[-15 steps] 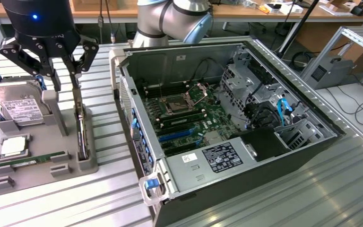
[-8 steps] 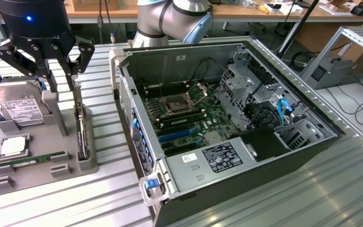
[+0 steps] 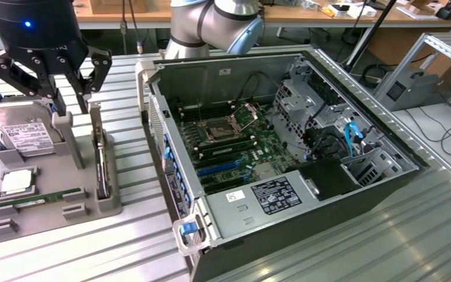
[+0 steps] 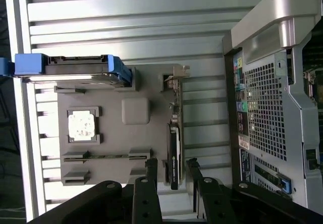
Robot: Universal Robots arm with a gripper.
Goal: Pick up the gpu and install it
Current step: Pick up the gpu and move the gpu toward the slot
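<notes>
You are looking at a ribbed metal tabletop [image 3: 382,238] that is carrying a grey parts holder [image 3: 33,221] on the exterior view's left, with an open computer case [image 3: 229,220] lying just beside it.

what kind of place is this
Probably a robotics lab set up for computer assembly: a robot arm behind an opened computer case on a slatted metal table, with a tray of loose parts beside it.

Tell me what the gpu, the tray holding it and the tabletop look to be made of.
The gpu: dark matte circuit board, probably fibreglass laminate. Its bracket looks like bare bright sheet metal. The tray: uniform matte grey with moulded slots, likely plastic, perhaps printed. The tabletop: ribbed silver slats with a soft sheen, apparently aluminium.
</notes>
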